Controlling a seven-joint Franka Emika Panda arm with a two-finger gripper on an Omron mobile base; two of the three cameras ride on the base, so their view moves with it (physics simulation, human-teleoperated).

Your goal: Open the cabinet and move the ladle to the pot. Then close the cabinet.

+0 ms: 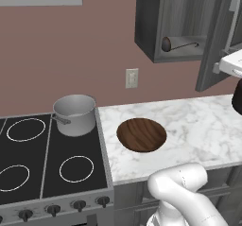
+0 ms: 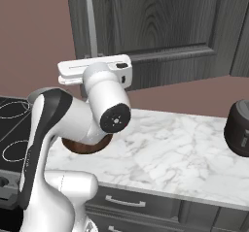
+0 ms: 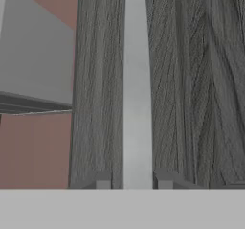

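The dark grey cabinet [image 1: 156, 26] hangs on the wall with its door [image 1: 215, 40] swung wide open. Inside on the shelf lies the ladle [image 1: 175, 44], brown bowl to the left and thin handle pointing right. My gripper [image 3: 134, 182] straddles the door's long silver bar handle [image 3: 137, 79]. Its fingertips [image 3: 103, 182] stand on either side of the bar with a narrow gap showing, so it is open around the bar. The silver pot [image 1: 74, 114] stands on the back right burner of the stove, far left of and below the cabinet.
A round wooden disc [image 1: 142, 134] lies on the marble counter [image 1: 198, 126] between the pot and the door. A dark round appliance [image 2: 238, 129] stands at the counter's right. The black stove [image 1: 28, 163] is to the left, and grey drawers [image 2: 126, 202] run below the counter.
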